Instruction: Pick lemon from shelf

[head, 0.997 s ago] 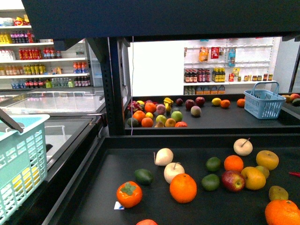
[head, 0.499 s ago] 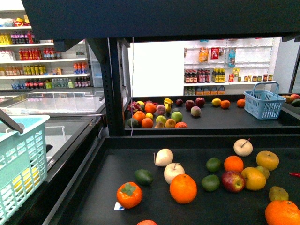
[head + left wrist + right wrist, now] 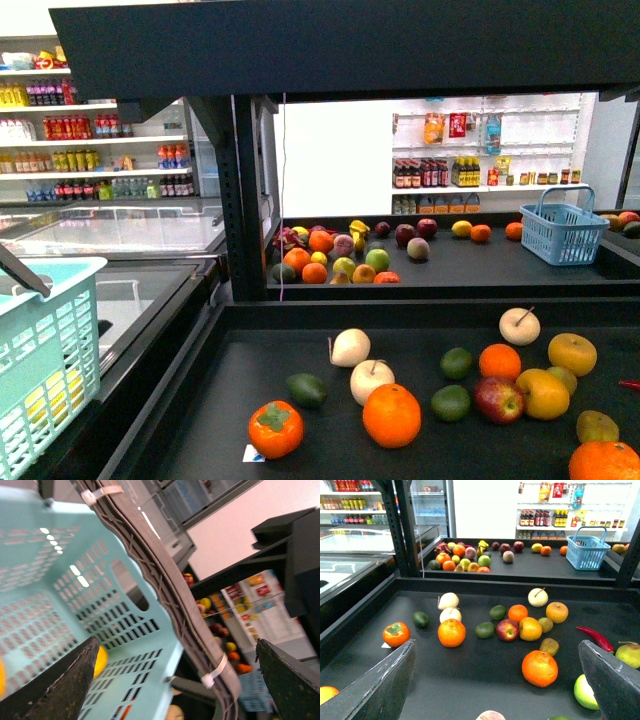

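The shelf (image 3: 240, 200) is a black tiered stand with dark trays. On its far tray a bright yellow oval fruit, the lemon (image 3: 461, 229), lies beside an orange; the right wrist view shows the lemon (image 3: 536, 547) far beyond the gripper. My right gripper (image 3: 495, 680) is open above the near tray (image 3: 485, 680), with nothing between its fingers (image 3: 380, 690). My left gripper (image 3: 175, 690) is open over a teal basket (image 3: 60, 600), whose grey handle (image 3: 165, 590) runs between the fingers. Neither gripper shows in the front view.
The near tray holds oranges (image 3: 391, 414), a persimmon (image 3: 275, 428), pale stemmed fruits (image 3: 371, 380), limes, an apple (image 3: 498, 398) and orange-yellow fruits (image 3: 544, 393). A red chilli (image 3: 595, 637) lies at its right. A blue basket (image 3: 565, 232) stands on the far tray. The teal basket (image 3: 40, 350) holds yellow fruit.
The front view has shifted slightly, so the whole scene sits a little lower in the picture. No fruit has moved on the trays.
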Action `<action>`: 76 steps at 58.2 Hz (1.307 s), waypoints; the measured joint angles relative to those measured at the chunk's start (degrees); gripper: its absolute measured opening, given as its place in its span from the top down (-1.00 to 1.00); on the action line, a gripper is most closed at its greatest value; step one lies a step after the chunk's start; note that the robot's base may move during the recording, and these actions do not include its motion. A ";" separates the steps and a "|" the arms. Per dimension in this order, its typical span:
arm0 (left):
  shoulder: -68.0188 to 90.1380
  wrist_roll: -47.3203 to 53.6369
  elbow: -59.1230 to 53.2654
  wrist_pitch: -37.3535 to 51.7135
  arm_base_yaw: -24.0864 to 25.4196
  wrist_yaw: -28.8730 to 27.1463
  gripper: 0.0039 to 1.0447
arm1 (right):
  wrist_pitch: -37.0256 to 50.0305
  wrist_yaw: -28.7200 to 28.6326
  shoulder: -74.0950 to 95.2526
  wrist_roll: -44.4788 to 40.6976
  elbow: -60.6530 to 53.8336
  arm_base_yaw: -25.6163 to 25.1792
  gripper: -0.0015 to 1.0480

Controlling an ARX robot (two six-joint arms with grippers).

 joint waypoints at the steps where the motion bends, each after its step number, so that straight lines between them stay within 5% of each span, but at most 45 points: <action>1: -1.55 2.36 -0.68 -1.36 -0.15 -0.85 -0.85 | 0.00 0.02 0.00 0.00 0.00 0.00 -0.86; 9: -14.38 18.69 -6.43 -8.33 -0.96 -2.32 -0.83 | 0.00 0.02 0.00 0.00 0.00 0.00 -0.86; 13: -21.11 28.30 -11.87 -3.41 -1.81 2.93 -0.60 | 0.00 0.02 0.00 0.00 0.00 0.00 -0.86; 17: -29.73 36.72 -17.86 -5.09 -4.90 1.55 -0.36 | 0.00 -0.04 0.00 0.00 0.00 0.00 -0.86; 28: -53.51 44.65 -29.64 -18.01 -21.53 -15.30 0.36 | 0.00 0.02 0.00 0.00 0.00 0.02 -0.86; 36: -60.81 45.57 -34.71 -17.73 -24.30 -16.85 0.97 | 0.02 0.00 -0.04 0.00 0.00 0.00 -0.86; 76: -73.50 45.97 -45.55 -19.47 -24.50 -16.83 0.96 | 0.02 0.00 -0.04 0.00 0.00 0.02 -0.86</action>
